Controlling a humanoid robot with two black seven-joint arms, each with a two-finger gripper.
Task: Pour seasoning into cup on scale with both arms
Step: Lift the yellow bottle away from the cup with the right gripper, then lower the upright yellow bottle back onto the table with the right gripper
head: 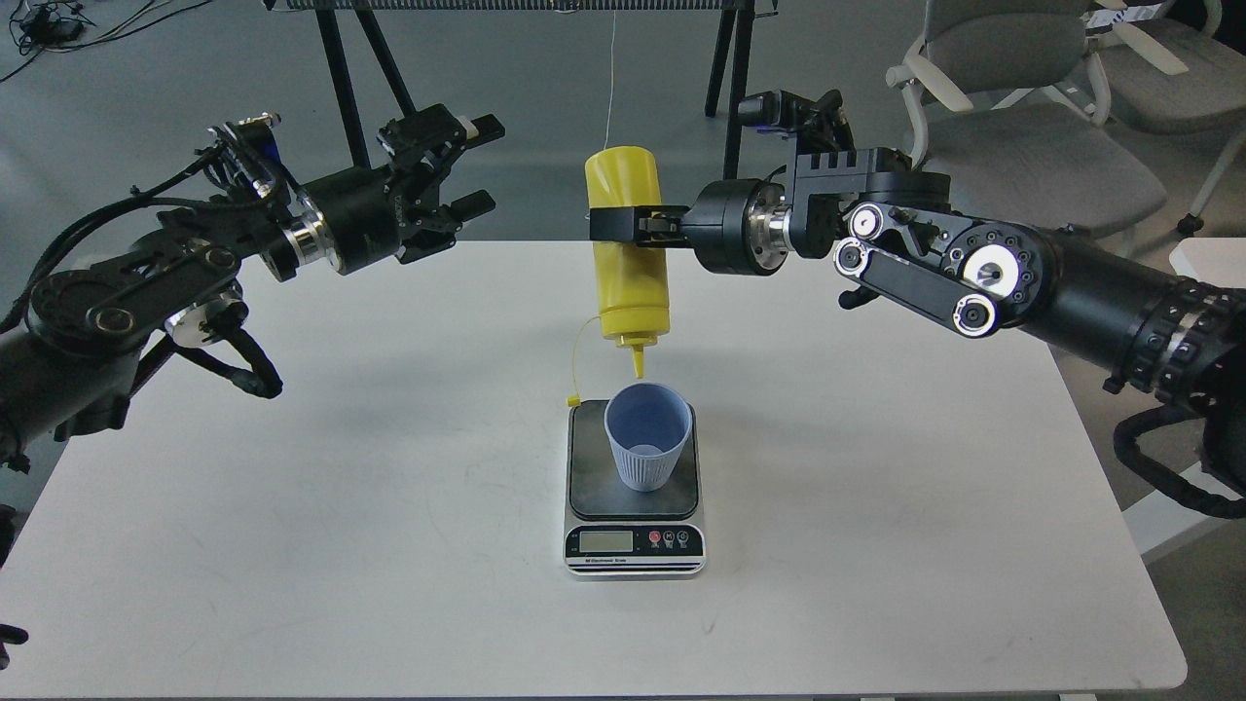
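Chairs (1032, 127) stand behind table (876, 545); cup (647, 435) sits on scale (634, 501).

Inverted seasoning (628, 248) above cup (648, 434)

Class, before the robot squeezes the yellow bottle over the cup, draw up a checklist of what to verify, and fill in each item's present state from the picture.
1. Right gripper shut on the seasoning bottle: ok, its fingers clamp the body.
2. Bottle inverted, nozzle pointing down: ok.
3. Nozzle over the mouth of the cup: ok, just above the far rim; exact centring cannot tell.
4. Cup upright on the plate of the scale: ok.
5. Scale display zeroed: cannot tell, digits too small.
6. Left gripper clear of the bottle: ok, open and off to the left, holding nothing.
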